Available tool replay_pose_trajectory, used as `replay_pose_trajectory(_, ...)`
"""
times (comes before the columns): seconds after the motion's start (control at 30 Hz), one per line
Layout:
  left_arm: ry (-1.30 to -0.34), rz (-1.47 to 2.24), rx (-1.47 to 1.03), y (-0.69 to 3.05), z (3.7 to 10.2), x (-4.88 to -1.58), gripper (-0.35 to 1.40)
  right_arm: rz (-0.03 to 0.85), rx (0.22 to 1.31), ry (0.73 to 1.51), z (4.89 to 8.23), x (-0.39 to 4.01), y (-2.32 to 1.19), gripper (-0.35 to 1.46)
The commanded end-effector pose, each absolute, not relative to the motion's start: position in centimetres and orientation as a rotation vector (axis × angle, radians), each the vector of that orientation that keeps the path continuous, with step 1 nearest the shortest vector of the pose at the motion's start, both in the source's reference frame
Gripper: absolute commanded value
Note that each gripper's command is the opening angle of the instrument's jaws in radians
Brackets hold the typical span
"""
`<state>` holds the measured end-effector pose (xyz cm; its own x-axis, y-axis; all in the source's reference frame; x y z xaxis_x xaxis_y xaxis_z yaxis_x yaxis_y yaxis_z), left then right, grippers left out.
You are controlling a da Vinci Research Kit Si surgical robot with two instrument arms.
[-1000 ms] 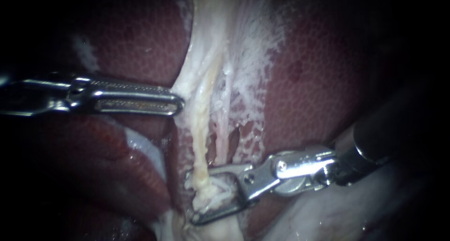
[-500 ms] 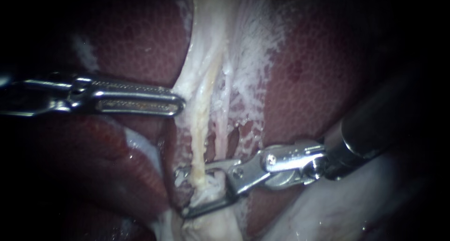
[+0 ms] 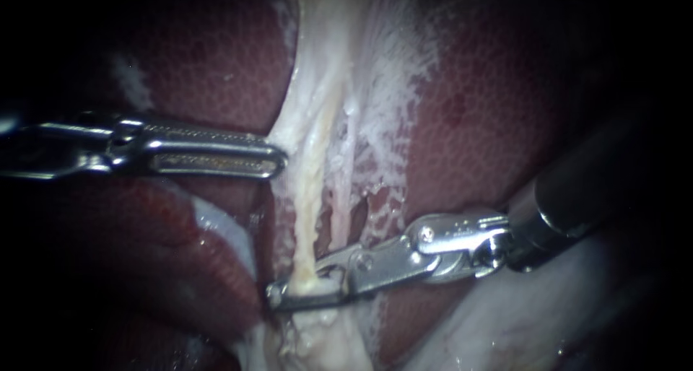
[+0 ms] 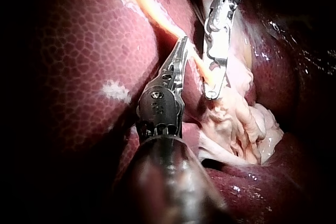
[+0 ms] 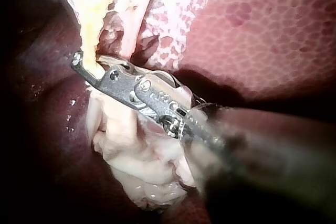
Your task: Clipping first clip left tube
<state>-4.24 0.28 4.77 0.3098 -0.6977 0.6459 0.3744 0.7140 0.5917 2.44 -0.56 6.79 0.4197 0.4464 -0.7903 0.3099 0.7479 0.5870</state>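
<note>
Your right instrument's pincer is pinching the low end of the left tube from both sides in the endoscope view. I judge the squeeze to be under way, though no clip shows on the tube and the release is not yet done. In the left wrist view the tube runs down into that pincer near its tip, and in the right wrist view it crosses inside the pincer, just short of the hooked end.

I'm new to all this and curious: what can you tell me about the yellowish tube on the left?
The left tube is a thin, pale yellow strand running straight down the white tissue between dark red liver. Near its lower end the right tool has its jaws shut on it from both sides; below, it merges into lumpy pale tissue.
</note>
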Motion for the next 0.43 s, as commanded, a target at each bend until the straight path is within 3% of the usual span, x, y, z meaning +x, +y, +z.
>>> replay_pose_trajectory(0.03, -1.033, -0.728, 0.362, 0.28, 4.77, -4.24, -0.35, 0.097, 0.765, 1.167, 6.80, 2.44, -0.56, -0.35)
replay_pose_trajectory(0.43, -1.033, -0.729, 0.361, 0.28, 4.78, -4.26, -0.35, 0.099, 0.768, 1.162, 6.81, 2.43, -0.58, -0.34)
